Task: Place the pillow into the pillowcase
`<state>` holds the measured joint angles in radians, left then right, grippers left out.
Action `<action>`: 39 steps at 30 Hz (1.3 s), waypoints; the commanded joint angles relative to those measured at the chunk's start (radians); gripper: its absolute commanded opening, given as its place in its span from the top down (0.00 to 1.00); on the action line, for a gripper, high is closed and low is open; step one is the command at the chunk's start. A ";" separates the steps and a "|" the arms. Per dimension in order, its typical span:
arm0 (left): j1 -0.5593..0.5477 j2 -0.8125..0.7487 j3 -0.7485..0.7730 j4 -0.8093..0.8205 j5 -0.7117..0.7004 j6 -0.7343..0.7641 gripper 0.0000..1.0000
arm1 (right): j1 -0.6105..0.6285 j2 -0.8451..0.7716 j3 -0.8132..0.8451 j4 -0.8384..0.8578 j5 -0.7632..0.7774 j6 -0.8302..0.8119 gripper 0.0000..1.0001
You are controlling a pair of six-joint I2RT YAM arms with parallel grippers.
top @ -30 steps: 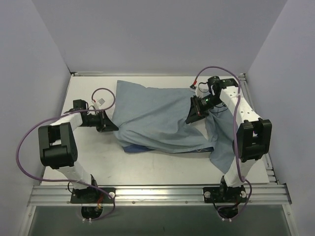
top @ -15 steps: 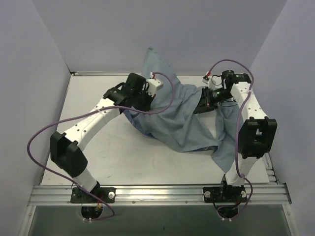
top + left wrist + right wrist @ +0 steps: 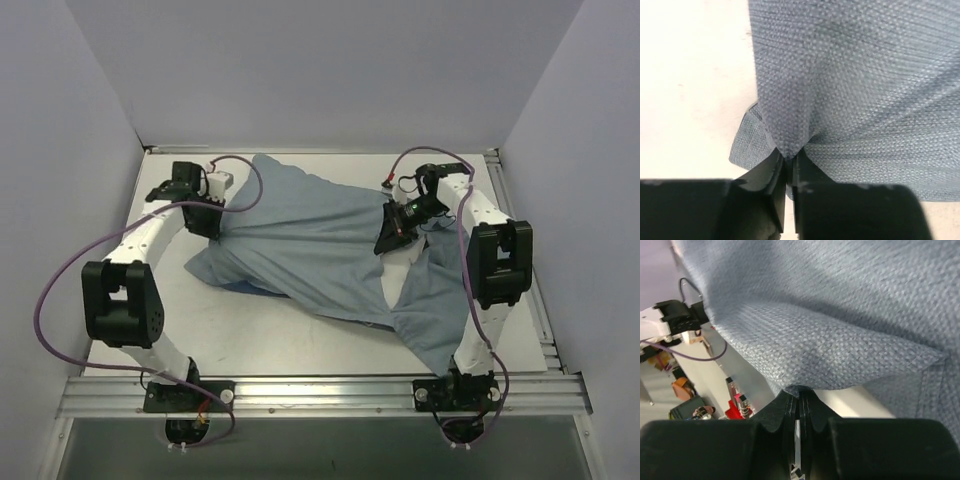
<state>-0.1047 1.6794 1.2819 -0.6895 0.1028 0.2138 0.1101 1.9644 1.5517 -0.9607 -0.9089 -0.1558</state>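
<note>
Where the pillowcase (image 3: 310, 245) sprawls, cloth is pinched at two places

As it lies pale grey-blue face up across the middle of the table (image 3: 250, 330), the pillowcase runs from far left to near right — one corner trailing toward the right arm's base. At its far-left edge the left tool (image 3: 788, 159) is closed on a peaked fold; right of centre the right tool (image 3: 799, 392) is clamped on another.
</note>
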 commanded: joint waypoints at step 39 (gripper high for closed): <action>-0.526 0.103 0.220 0.286 0.259 0.446 0.07 | -0.148 -0.021 -0.232 0.135 0.182 0.102 0.78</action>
<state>-0.6300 1.6905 1.4311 -0.4934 0.3565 0.6189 -0.0425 1.9450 1.3262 -0.8337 -0.7368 -0.0757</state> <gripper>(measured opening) 0.924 0.226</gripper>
